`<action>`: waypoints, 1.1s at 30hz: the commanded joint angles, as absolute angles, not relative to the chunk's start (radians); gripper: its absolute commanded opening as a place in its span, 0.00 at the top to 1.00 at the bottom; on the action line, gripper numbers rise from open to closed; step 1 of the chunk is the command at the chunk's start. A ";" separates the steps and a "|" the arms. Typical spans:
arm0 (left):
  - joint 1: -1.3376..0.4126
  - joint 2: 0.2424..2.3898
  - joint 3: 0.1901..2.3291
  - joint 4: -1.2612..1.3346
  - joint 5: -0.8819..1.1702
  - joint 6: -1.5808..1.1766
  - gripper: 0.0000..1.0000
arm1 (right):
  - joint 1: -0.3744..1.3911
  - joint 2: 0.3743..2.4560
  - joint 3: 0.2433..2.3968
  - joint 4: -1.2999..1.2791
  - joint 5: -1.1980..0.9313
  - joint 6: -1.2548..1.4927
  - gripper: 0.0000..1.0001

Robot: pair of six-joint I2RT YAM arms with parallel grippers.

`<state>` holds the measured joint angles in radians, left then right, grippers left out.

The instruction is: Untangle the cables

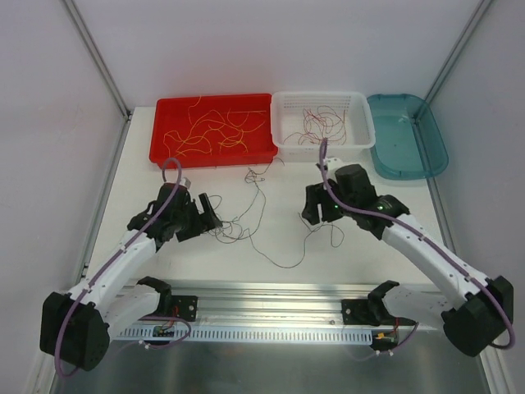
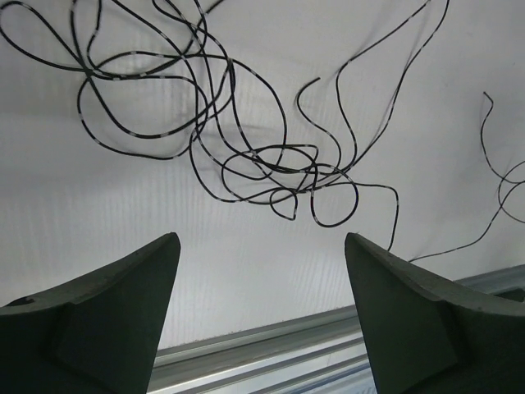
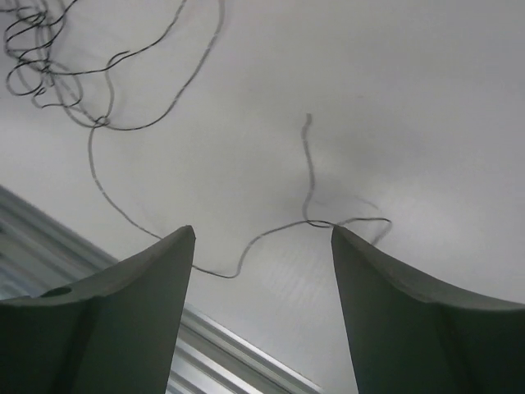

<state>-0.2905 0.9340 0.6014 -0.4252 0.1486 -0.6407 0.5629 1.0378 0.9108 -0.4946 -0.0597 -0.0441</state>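
White table (image 1: 361,258), cables (image 1: 232,227) between left pincer (image 2: 262,238) and right pincer (image 3: 262,230), both agape, empty.

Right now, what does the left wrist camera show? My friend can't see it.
Thin black cables lie in a loose tangle on a white table. Nearer the camera, the left gripper stands open with nothing between its two dark fingers, and a metal rail runs along the bottom.

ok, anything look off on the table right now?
Only the black cables: they lie loose on the table between the arms, outside the red bin and white basket. They are knotted by the left claw, with one strand trailing toward the right claw. Both claws are open, holding nothing.
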 commanded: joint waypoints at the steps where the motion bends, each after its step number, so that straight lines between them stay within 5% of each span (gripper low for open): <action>1: -0.362 0.972 0.630 -0.431 0.077 -0.690 0.18 | 0.641 1.130 0.917 -0.342 -0.251 -0.027 0.28; 15: -0.480 1.052 0.597 -0.382 0.005 -0.799 0.24 | 0.934 1.607 0.916 0.095 -0.239 0.253 0.31; 18: -0.491 1.052 0.591 -0.374 -0.018 -0.813 0.24 | 0.951 1.670 0.945 0.094 -0.242 0.242 0.39; 21: -0.495 1.045 0.584 -0.371 -0.023 -0.828 0.24 | 0.956 1.675 0.942 0.089 -0.239 0.235 0.66; 22: -0.497 1.043 0.584 -0.371 -0.023 -0.837 0.24 | 0.956 1.645 0.936 0.087 -0.232 0.227 0.84; 24: -0.499 1.032 0.578 -0.370 -0.018 -0.848 0.24 | 0.957 1.600 0.928 0.055 -0.206 0.206 0.99; 33: -0.552 0.953 0.569 -0.353 -0.015 -1.011 0.24 | 0.989 1.381 0.963 -0.150 -0.118 0.089 0.99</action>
<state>-0.5293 0.9867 0.5667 -0.3790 -0.0078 -0.9318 0.9703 1.4471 0.9077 -0.0818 -0.1669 0.1493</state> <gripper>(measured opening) 0.764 0.019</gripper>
